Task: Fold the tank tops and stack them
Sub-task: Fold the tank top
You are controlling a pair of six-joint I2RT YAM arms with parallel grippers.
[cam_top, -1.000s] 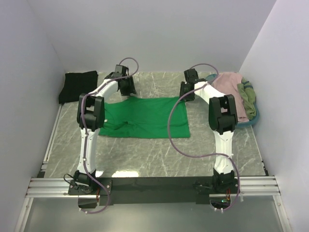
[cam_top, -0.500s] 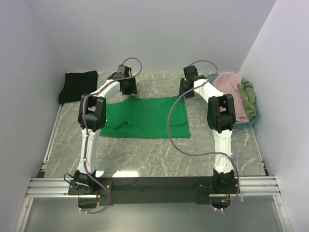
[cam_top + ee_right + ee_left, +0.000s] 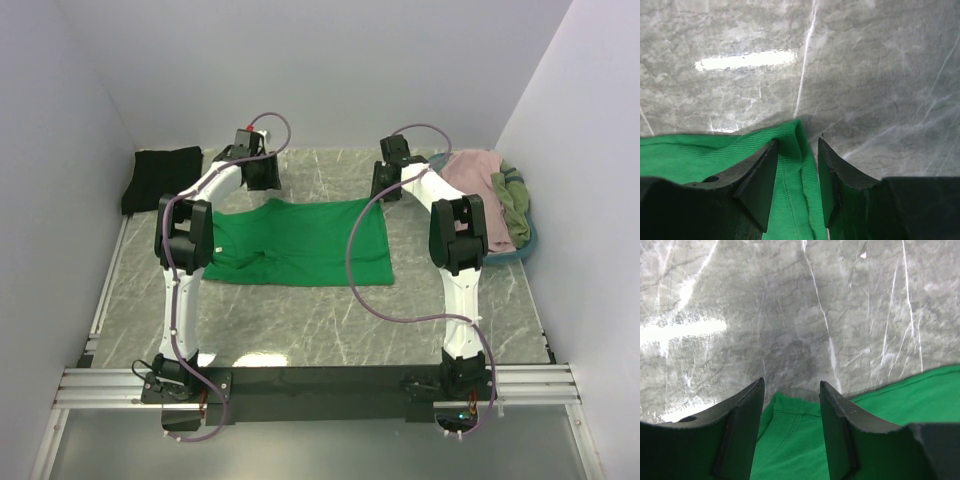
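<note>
The bright green tank top (image 3: 300,245) lies spread flat in the middle of the table. My left gripper (image 3: 262,180) is at its far left corner, jaws open, with the green strap end (image 3: 790,435) lying between the fingers (image 3: 745,425) and untouched. My right gripper (image 3: 385,188) is at the far right corner, jaws open astride the green hem (image 3: 797,165), which rests against one finger (image 3: 760,180). A folded black tank top (image 3: 160,178) lies at the far left. The dusty pink top (image 3: 478,178) and the olive top (image 3: 512,205) are heaped at the right.
The teal oval basket (image 3: 530,240) holds the pink and olive tops at the right wall. White walls close in the table on the left, far and right sides. Grey marble tabletop (image 3: 330,320) shows in front of the green top.
My right gripper has drawn back a little toward the far wall; the left has only risen a little. The green top's far left corner is unchanged.
</note>
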